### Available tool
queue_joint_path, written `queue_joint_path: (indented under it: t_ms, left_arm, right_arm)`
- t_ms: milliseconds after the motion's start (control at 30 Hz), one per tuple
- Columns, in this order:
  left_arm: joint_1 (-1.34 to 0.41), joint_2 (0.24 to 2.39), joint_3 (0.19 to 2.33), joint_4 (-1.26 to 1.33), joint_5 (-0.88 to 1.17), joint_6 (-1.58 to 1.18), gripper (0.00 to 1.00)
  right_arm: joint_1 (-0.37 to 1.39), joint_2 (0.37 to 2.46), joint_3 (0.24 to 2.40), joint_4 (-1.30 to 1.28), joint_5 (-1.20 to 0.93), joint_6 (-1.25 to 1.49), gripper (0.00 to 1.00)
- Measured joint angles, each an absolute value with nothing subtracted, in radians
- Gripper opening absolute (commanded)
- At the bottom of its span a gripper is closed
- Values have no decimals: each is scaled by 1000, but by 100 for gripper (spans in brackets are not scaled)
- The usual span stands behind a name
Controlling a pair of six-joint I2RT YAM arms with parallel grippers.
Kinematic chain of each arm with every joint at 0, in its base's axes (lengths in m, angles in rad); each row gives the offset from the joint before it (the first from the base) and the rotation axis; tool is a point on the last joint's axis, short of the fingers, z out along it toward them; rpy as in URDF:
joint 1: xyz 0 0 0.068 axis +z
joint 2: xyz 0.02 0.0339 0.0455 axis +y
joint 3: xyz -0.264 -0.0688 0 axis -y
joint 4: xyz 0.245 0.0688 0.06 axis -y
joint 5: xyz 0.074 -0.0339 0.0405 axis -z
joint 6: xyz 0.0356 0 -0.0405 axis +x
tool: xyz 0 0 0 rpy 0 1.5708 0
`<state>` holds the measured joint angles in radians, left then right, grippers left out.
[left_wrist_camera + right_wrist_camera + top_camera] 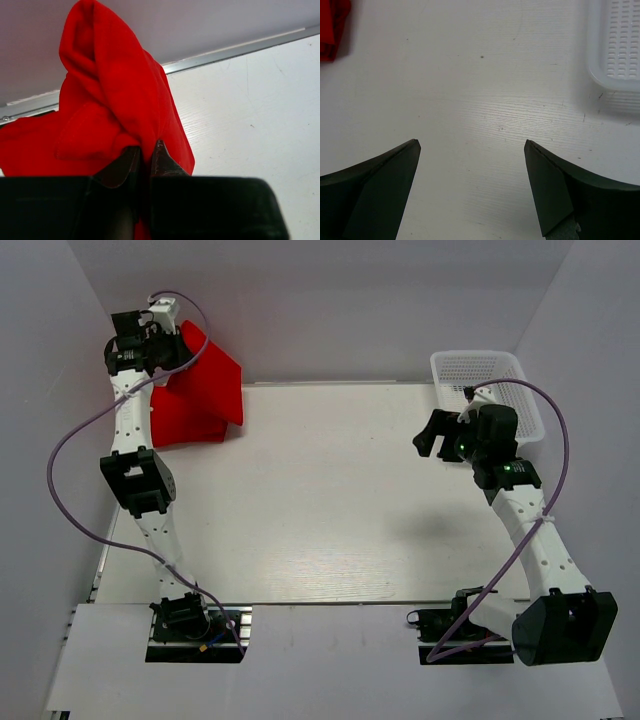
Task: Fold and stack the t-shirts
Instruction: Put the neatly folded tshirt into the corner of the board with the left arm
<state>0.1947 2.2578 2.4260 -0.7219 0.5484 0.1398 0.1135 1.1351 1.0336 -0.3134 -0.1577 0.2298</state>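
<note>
A bright red t-shirt (205, 390) hangs partly lifted at the table's far left corner, its lower part resting folded on the tabletop. My left gripper (165, 340) is raised above that corner. In the left wrist view my left gripper (146, 150) is shut on a fold of the red t-shirt (105, 100), which bulges up past the fingertips. My right gripper (435, 433) hovers open over the right side of the table; in the right wrist view my right gripper (472, 145) has only bare tabletop between its fingers, and an edge of the red t-shirt (332, 30) shows far left.
A white mesh basket (520, 375) stands at the table's far right corner, behind my right arm, and its rim (600, 75) shows at the upper right of the right wrist view. White walls enclose the table on the left, back and right.
</note>
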Motion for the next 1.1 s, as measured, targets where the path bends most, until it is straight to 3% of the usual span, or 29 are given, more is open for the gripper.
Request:
queue_joint_path:
  t_ms: [667,1100]
  left_arm:
    - [310,2300,2402,-686,552,134,0]
    - [354,2432,2405,-660,377,142,0]
  right_arm:
    - [116,1230,1075,-313,-172,256,90]
    - [121,1303,1109,-317,-202,283,90]
